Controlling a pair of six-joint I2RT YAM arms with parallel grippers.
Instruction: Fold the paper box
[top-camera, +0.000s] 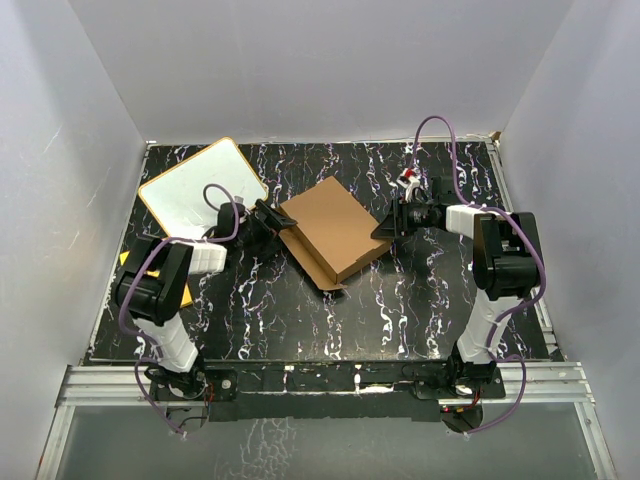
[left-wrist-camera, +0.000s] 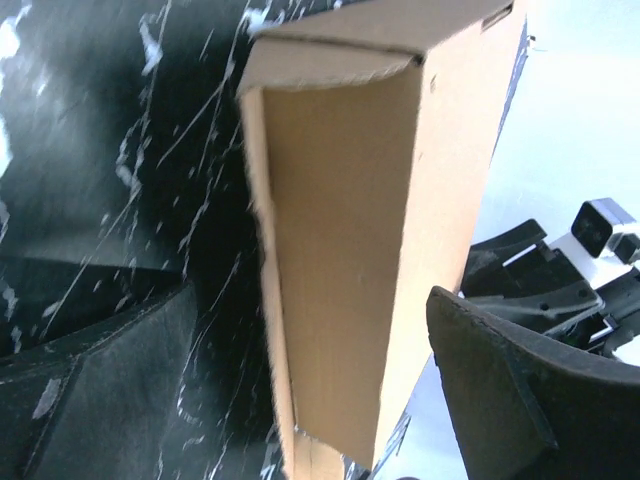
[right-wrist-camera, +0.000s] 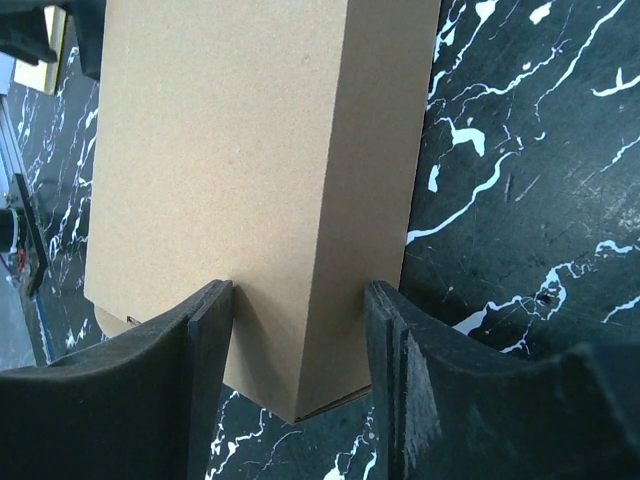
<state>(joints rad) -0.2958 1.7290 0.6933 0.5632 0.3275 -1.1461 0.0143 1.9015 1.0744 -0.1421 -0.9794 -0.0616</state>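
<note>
The paper box lies not fully closed, a shallow brown cardboard box set at an angle in the middle of the black marbled table. My left gripper is open at the box's left end. In the left wrist view the box's end wall stands between my wide-spread fingers, with a gap on both sides. My right gripper is at the box's right corner. In the right wrist view its fingers press the lid and the side wall of the box, and the gripper is shut on that corner.
A white board with an orange rim lies at the back left, partly under my left arm. A yellow-orange sheet peeks out at the table's left edge. White walls close in the table on three sides.
</note>
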